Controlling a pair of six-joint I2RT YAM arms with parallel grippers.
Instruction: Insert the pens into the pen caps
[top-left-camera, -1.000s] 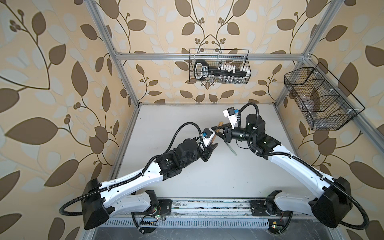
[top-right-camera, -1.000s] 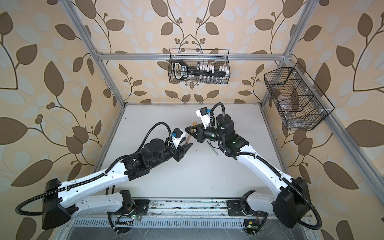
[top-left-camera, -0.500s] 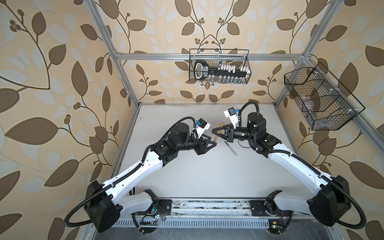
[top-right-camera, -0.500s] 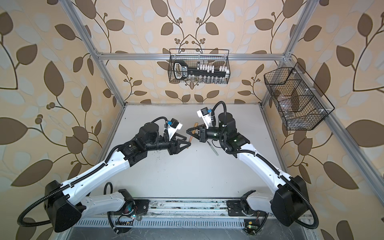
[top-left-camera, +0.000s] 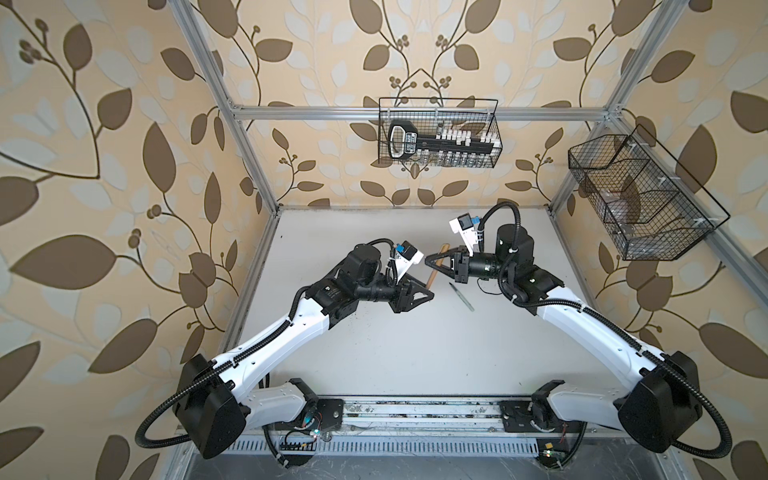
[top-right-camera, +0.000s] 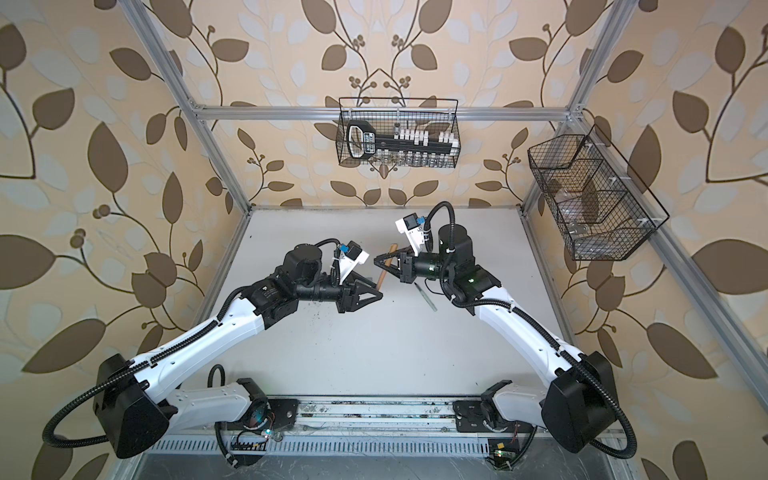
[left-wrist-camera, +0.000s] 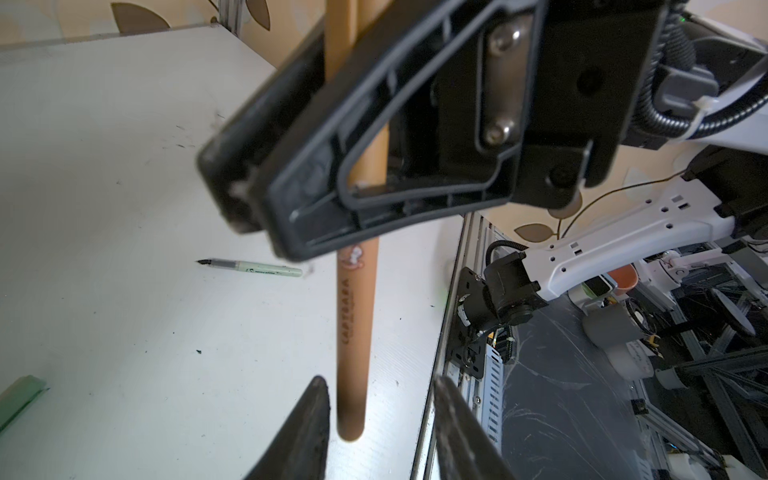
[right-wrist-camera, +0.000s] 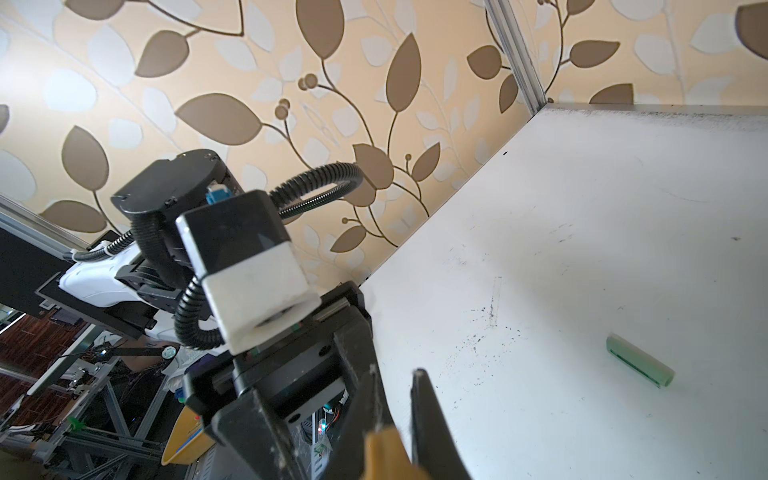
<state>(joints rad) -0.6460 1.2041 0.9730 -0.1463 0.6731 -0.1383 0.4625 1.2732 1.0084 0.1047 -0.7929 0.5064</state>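
Observation:
My right gripper (top-left-camera: 428, 261) (right-wrist-camera: 395, 372) is shut on a tan-brown pen (top-left-camera: 432, 278) (top-right-camera: 381, 279), holding it above the table's middle with its rounded end pointing down. In the left wrist view that end (left-wrist-camera: 351, 415) hangs between the fingers of my left gripper (left-wrist-camera: 380, 382) (top-left-camera: 430, 294), which is open; one finger is close beside it, the other well apart. The pen's tip is hidden. A pale green pen (top-left-camera: 461, 296) (left-wrist-camera: 253, 267) lies uncapped on the table under the right wrist. A pale green cap (right-wrist-camera: 640, 366) lies apart on the table.
A wire basket (top-left-camera: 438, 133) with a black tool hangs on the back wall. Another wire basket (top-left-camera: 640, 199) hangs on the right wall. Ink specks (right-wrist-camera: 482, 332) dot the white table (top-left-camera: 415, 353). A metal rail (top-left-camera: 415, 409) runs along the front edge.
My left arm has turned its wrist and now comes at the pen from the left. Its jaws have narrowed round the pen's lower end. The right gripper still holds the pen, almost unmoved.

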